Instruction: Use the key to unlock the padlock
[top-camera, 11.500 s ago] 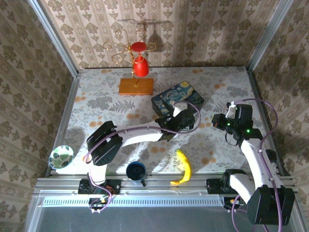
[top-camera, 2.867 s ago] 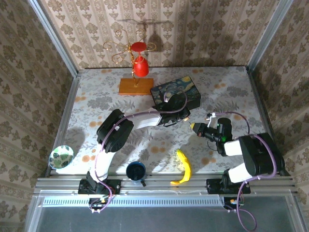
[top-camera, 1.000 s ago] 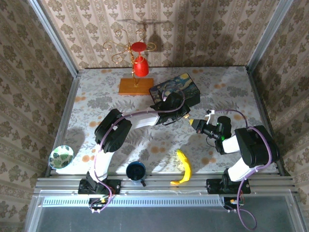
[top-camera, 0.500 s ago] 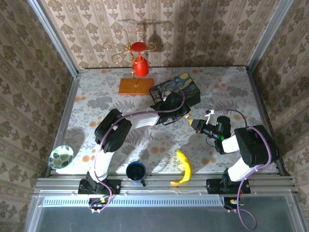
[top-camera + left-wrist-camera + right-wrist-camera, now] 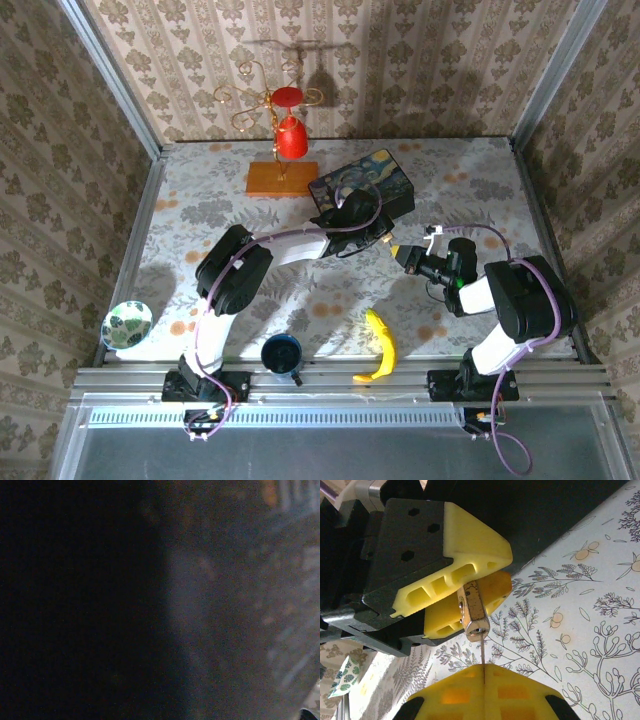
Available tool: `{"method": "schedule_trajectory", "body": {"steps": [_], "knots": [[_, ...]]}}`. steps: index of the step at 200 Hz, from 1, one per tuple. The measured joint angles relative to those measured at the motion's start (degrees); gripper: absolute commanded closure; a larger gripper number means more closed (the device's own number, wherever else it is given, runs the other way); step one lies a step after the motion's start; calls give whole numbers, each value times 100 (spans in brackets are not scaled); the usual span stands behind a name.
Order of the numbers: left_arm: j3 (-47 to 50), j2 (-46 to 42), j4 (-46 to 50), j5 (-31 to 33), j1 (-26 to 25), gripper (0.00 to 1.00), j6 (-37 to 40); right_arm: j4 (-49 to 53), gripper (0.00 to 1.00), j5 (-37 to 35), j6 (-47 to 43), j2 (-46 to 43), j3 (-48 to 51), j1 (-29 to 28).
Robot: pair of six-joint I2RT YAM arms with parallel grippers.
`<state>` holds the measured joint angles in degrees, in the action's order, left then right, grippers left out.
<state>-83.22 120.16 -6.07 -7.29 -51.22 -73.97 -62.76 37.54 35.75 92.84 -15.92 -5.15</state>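
Note:
The small brass padlock (image 5: pixel 474 611) is held with its keyhole sideways, facing my right gripper, clamped between the yellow fingers (image 5: pixel 470 545) of my left gripper (image 5: pixel 378 238), which is shut on it. A thin silvery key (image 5: pixel 483 655) is seen edge-on, pinched where my right gripper (image 5: pixel 484 667) is shut. The key's tip stands at the keyhole in the padlock's end face. In the top view my right gripper (image 5: pixel 404 256) points left, almost touching the left one, just in front of the blue painted-print box (image 5: pixel 365 188). The left wrist view is dark and blurred.
A banana (image 5: pixel 379 345) and a dark blue cup (image 5: pixel 282 353) lie near the front edge. A patterned bowl (image 5: pixel 127 324) sits off the left rail. A red-and-gold stand on a wooden base (image 5: pixel 282 178) is at the back. Side walls close in the table.
Since the earliest frame both arms have come together in front of the box, which has shifted back. Over the last second the right gripper has barely moved.

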Motion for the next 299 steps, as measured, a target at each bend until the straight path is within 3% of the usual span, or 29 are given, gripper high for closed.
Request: {"method": "schedule_trajectory", "body": {"steps": [299], "knots": [[76, 0, -85, 44, 22, 100, 20, -57, 100, 61, 149, 195, -219, 59]]}}
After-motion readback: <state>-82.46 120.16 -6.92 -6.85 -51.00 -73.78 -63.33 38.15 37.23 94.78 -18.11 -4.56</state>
